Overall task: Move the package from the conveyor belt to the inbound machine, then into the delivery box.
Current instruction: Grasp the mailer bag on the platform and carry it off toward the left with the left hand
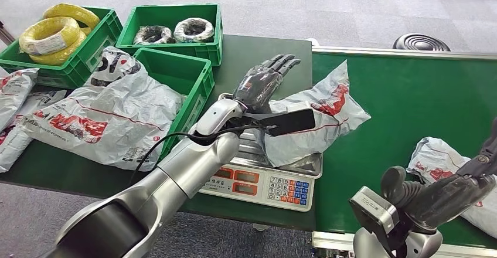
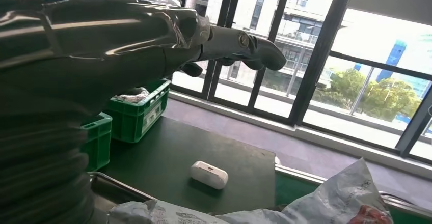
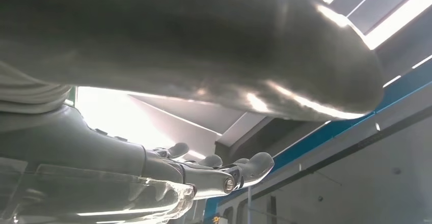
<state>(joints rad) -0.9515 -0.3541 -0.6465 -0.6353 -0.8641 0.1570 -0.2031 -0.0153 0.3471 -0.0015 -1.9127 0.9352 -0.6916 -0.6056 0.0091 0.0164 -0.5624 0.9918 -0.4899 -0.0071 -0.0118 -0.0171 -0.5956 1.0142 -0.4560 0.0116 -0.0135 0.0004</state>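
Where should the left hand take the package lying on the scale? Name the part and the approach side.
Grip the package at its raised crumpled middle, coming from above: it lies flat across the scale, and the left hand hovers by its far-left edge, fingers spread.

Dark green table (image 1: 258, 53): three green crates (image 1: 173, 73) at far left corner, scale (image 1: 264, 179) at near edge by the conveyor belt (image 1: 404, 102), small white case (image 2: 209, 174) near far edge. Belt carries a package (image 1: 436, 158) at its near edge.

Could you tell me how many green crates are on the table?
3: one at the far left holding yellow coils, one at the back centre holding wire rolls, and one in front of it under a package; others may be out of view.
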